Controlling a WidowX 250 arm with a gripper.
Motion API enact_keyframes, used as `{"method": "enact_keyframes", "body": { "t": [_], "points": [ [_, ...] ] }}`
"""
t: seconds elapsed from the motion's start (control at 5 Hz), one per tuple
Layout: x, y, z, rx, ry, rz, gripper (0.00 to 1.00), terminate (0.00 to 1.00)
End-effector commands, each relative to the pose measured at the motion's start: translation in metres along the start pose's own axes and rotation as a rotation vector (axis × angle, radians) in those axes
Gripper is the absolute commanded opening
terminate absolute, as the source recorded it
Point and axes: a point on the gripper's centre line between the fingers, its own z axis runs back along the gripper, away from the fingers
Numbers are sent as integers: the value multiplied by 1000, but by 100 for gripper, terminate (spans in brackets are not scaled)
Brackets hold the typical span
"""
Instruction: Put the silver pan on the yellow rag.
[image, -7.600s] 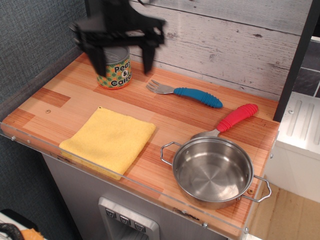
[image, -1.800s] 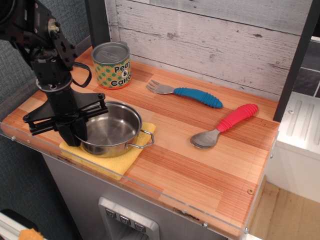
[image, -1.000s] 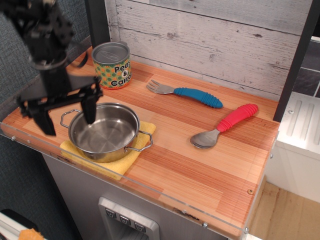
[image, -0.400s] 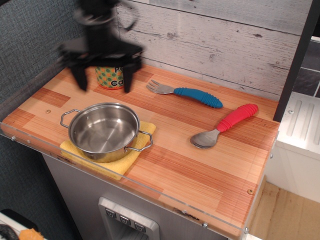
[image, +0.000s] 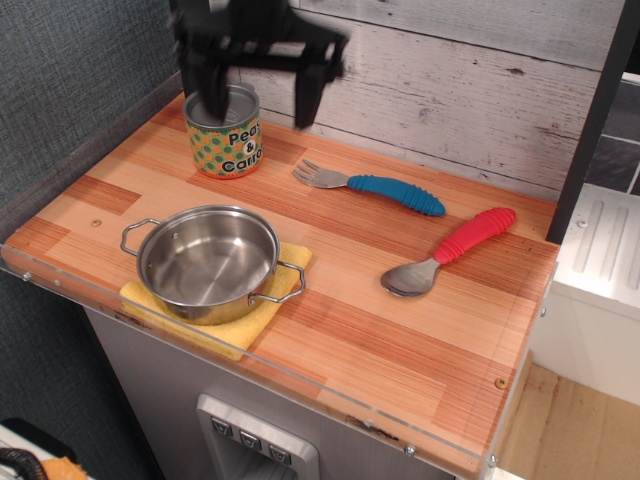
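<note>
The silver pan (image: 208, 262) is shiny, round and shallow with two wire loop handles. It sits upright on the yellow rag (image: 232, 333) at the front left of the counter, and the rag shows only around its edges. The black gripper (image: 257, 108) hangs open and empty high at the back left, above the counter, well apart from the pan. Its two fingers (image: 307, 95) point down and stand wide apart.
A tin can labelled "Peas & Carrots" (image: 224, 136) stands at the back left, just below the gripper. A blue-handled fork (image: 372, 186) lies at the back middle. A red-handled spoon (image: 452, 250) lies to the right. A clear plastic lip (image: 300, 385) runs along the front edge.
The gripper carried the pan from the front right onto the rag, let it go, then rose and moved back and to the right. The pan stays on the rag.
</note>
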Motion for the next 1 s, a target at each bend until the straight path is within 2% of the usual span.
{"method": "enact_keyframes", "body": {
  "t": [0.0,0.6,0.8],
  "points": [
    [17,-41,24,-38,-56,-88,100,0],
    [24,-111,39,-72,-80,-173,100,0],
    [24,-121,42,-148,-75,-91,100,100]
  ]
}}
